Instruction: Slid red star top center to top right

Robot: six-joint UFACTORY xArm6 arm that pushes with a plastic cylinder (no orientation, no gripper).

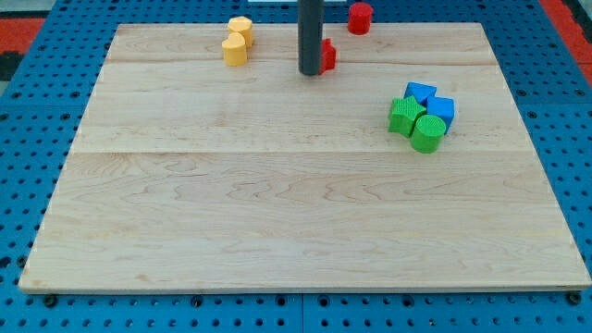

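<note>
The red star (328, 55) lies near the view's top centre of the wooden board (277, 203). It is mostly hidden behind my rod, so only its right side shows. My tip (310, 72) stands right against the star's left side, touching it. A red cylinder (360, 18) stands above and to the right of the star, at the board's top edge.
Two yellow blocks (237, 42) sit together at the top, left of my tip. A cluster of two blue blocks (432, 102), a green star (404, 116) and a green cylinder (427, 133) sits at the right. Blue pegboard (28, 111) surrounds the board.
</note>
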